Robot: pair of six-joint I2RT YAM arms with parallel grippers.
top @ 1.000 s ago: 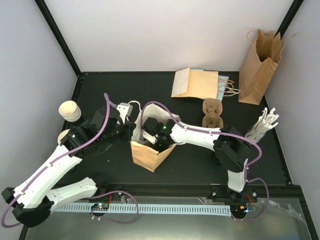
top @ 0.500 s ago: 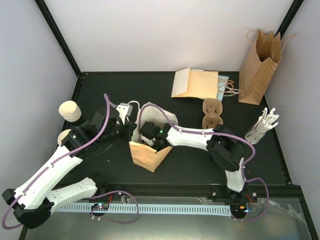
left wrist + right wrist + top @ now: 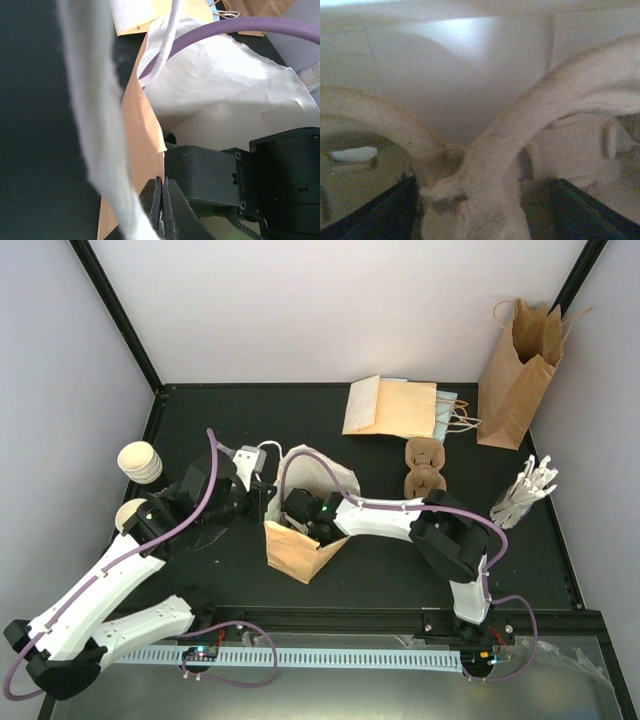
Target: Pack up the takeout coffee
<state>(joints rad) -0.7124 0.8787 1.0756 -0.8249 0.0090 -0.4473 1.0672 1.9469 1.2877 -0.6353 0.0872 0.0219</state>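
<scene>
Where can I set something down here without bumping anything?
Bare tabletop lies back left, between the cup stack and flat bags, and at the near edge, right of the open bag. Crowded around that bag, where left arm and right arm meet.

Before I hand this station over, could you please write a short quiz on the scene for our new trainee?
1. True or false: the right gripper is inside the open paper bag.
2. The left gripper is: A) open above the table; B) shut on that bag's rim; C) holding a cup.
3. What lies just nearer the arms than the flat bags at the back?

Key: 1 true. 2 B. 3 the pulp cup carrier.
</scene>
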